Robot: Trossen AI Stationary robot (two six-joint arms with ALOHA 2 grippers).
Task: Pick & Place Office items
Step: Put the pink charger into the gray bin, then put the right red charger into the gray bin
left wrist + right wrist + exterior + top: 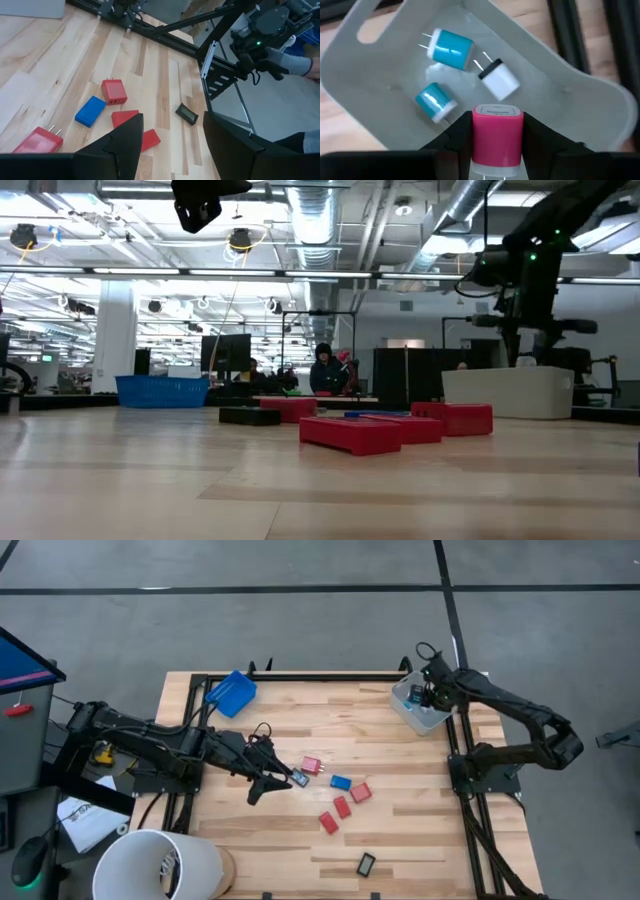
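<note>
Right gripper clamped on a pink plug over the grey bin, probably ready to drop.

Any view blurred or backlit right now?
Right wrist view: pink charger held in the right gripper is sharp, bin rim soft. Low view: ceiling lights silhouette the arms, red blocks slightly soft. High view evenly lit.

The pink block is cut off by the right wrist picture's lower edge — its bottom is not seen. In the low view, people behind the bench are too small to tell (only dark shapes).
</note>
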